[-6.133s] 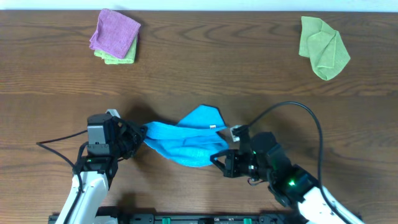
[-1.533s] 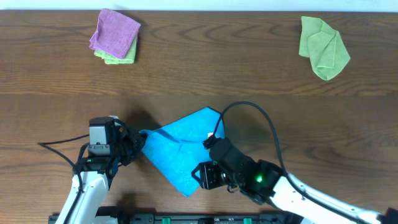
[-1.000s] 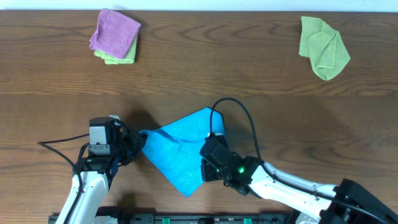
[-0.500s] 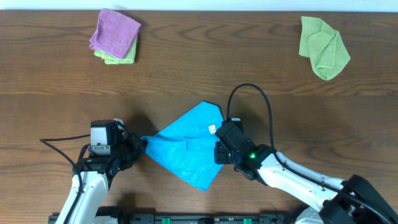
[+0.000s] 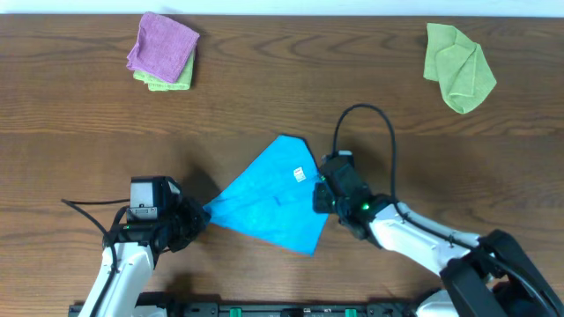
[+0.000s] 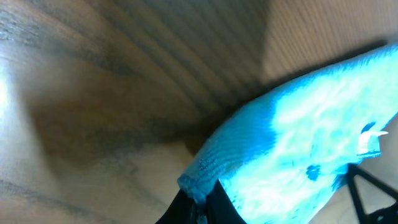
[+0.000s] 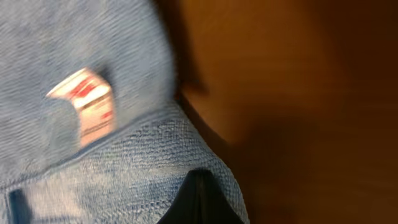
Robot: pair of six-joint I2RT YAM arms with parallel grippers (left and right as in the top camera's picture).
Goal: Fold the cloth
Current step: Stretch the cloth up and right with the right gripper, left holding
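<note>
Looking nearest me first: my left gripper (image 5: 197, 220) is clamped on the left corner of the blue cloth (image 5: 269, 198). The left wrist view shows that corner pinched right between the jaws. My right gripper (image 5: 321, 189) sits on the cloth's right edge, clenched on the hem just beside the white tag (image 5: 299, 173). The right wrist view shows the hem running into the closed jaws. Between the two grippers the cloth lies spread as a rough diamond on the wooden table (image 5: 264, 97), one point toward me, one away. Far left, a purple cloth (image 5: 163, 44) lies on a folded green cloth (image 5: 169, 82). Far right, a light green cloth (image 5: 458, 66) lies crumpled.
</note>
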